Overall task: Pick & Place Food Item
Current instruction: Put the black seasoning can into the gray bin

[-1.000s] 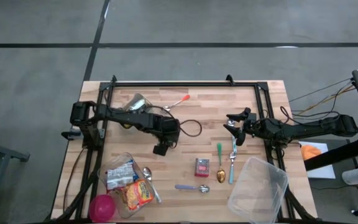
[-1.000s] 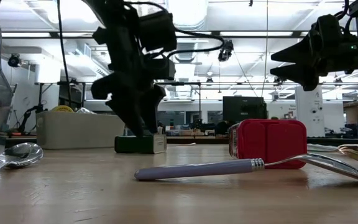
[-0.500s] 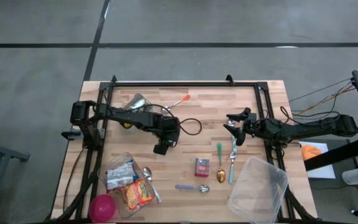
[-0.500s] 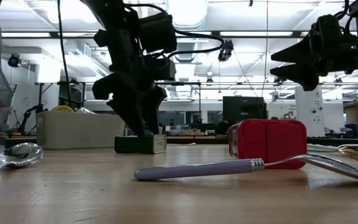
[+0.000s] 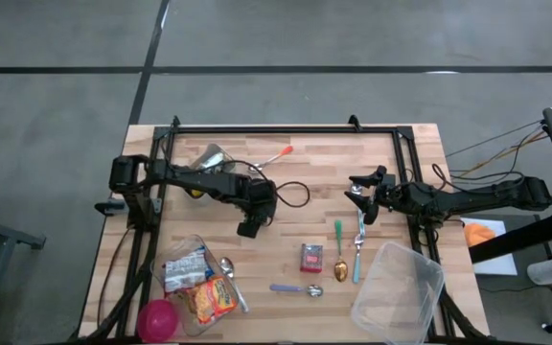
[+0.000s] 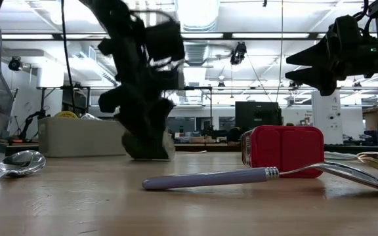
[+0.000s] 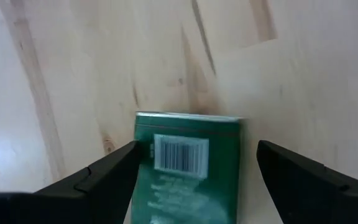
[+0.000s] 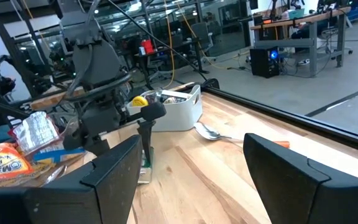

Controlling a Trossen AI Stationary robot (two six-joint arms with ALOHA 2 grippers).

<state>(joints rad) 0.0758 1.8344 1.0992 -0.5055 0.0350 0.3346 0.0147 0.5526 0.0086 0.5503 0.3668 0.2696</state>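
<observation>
Left gripper (image 7: 191, 171) lower over green packet (image 7: 185, 168) on wooden table (image 5: 324, 172).

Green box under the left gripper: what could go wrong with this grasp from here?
The green box lies flat on the table, and the left gripper straddles it with open fingers. One finger looks closer to the box than the other, so closing may push or twist it rather than clamp it. Coming down further, the fingertips could press into the wood. The black cable looped beside the arm might snag on lifting.
</observation>
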